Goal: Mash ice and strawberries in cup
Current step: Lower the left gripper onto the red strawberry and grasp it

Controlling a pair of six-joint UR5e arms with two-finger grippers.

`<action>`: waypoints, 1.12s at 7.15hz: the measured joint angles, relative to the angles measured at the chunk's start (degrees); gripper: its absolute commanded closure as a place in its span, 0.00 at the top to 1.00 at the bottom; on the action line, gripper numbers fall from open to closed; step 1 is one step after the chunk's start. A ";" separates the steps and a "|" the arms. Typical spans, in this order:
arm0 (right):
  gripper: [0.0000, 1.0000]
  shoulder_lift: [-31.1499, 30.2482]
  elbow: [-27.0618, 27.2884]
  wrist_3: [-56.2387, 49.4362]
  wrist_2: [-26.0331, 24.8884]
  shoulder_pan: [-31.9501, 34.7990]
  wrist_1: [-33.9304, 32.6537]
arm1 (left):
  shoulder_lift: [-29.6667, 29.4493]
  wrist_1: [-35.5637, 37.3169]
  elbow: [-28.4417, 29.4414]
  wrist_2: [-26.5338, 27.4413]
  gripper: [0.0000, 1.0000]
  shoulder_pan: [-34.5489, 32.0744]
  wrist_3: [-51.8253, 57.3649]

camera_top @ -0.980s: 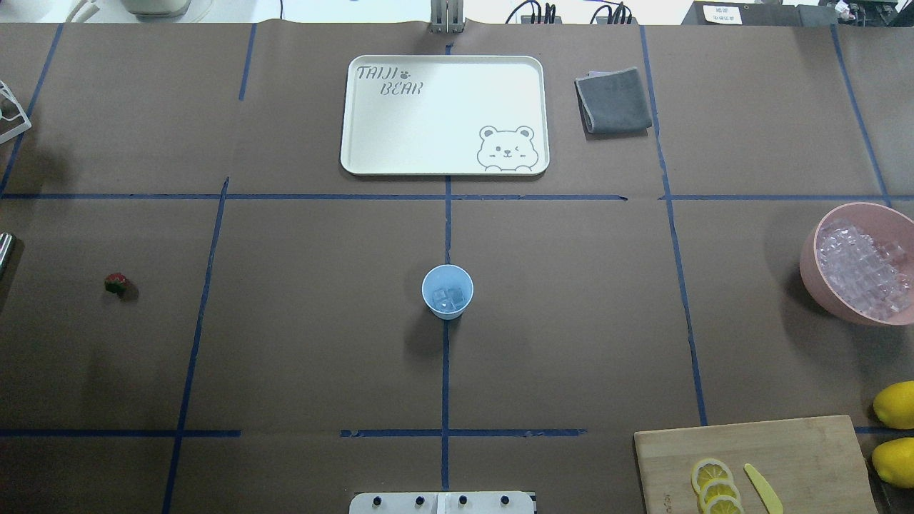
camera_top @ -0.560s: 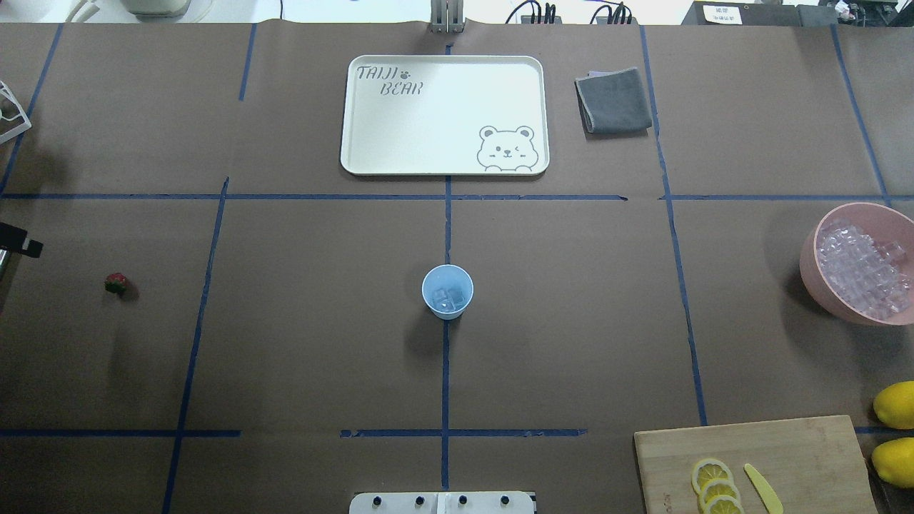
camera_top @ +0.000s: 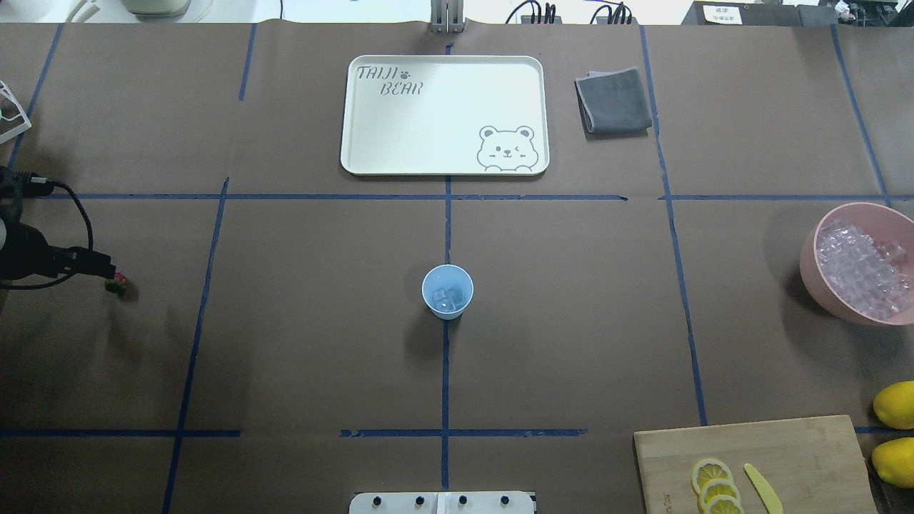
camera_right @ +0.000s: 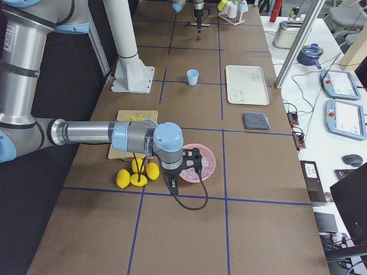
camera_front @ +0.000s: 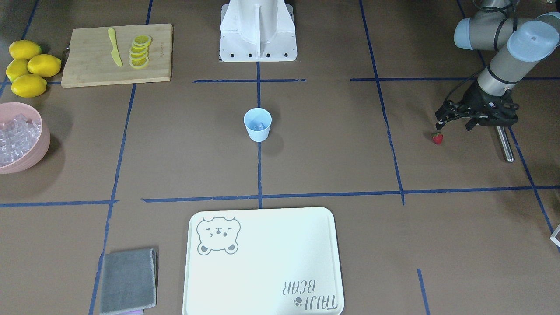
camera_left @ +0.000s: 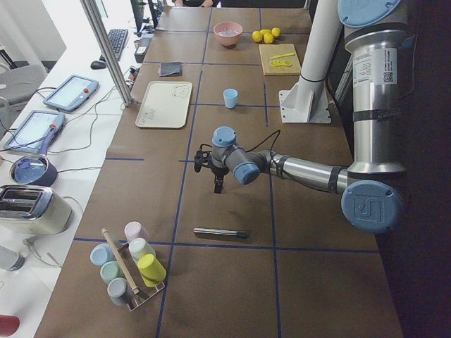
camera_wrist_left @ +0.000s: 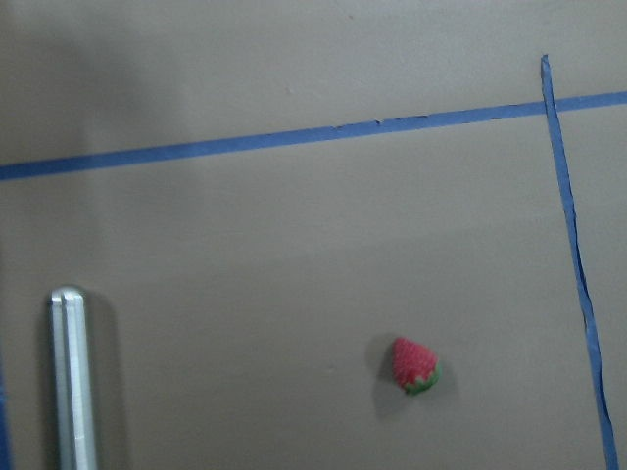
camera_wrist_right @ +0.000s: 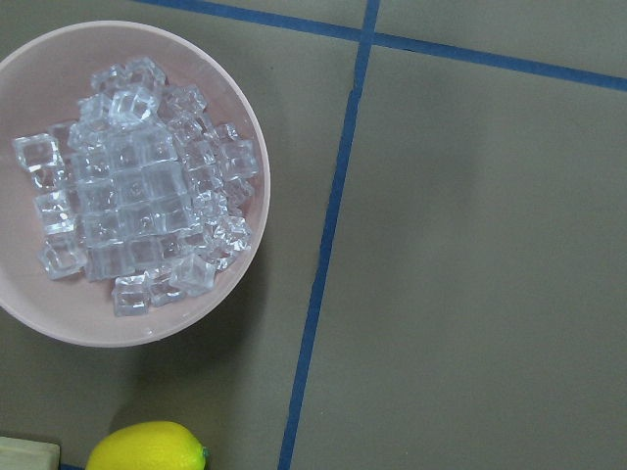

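Observation:
The light-blue cup (camera_top: 447,291) stands at the table's middle with a few ice cubes (camera_top: 448,299) inside. More ice (camera_wrist_right: 137,196) fills the pink bowl (camera_top: 810,265) at the right edge. A red strawberry (camera_top: 116,285) lies on the paper far to the left and also shows in the left wrist view (camera_wrist_left: 414,365). My left gripper (camera_front: 455,124) hovers open just above and beside the strawberry, holding nothing. My right gripper (camera_right: 183,170) hangs by the pink bowl's rim and shows only in the exterior right view, and it is open.
A metal rod (camera_front: 504,143) lies on the table just outboard of the strawberry. A cream tray (camera_top: 357,153) and a grey cloth (camera_top: 614,100) sit at the back. A cutting board (camera_top: 785,446) with lemon slices, a yellow knife and whole lemons (camera_top: 896,404) is at the front right.
My left arm has come in from the left edge, and its gripper now reaches right up to the strawberry. The cup, the bowl and the strawberry have not moved.

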 measured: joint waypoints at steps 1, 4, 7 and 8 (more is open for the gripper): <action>0.99 0.00 -0.01 0.00 0.05 0.01 0.00 | -0.70 -2.74 2.51 0.28 1.00 0.59 -0.64; 0.99 0.00 -0.04 -0.02 0.07 0.06 0.00 | -4.02 -5.46 6.15 0.43 0.90 2.52 -3.80; 0.99 0.00 -0.16 -0.08 0.05 0.03 0.00 | -3.80 -5.33 6.34 0.41 0.64 3.08 -3.77; 0.99 0.00 -0.18 -0.09 0.05 0.03 0.00 | -3.72 -5.26 6.30 0.35 0.38 3.14 -3.72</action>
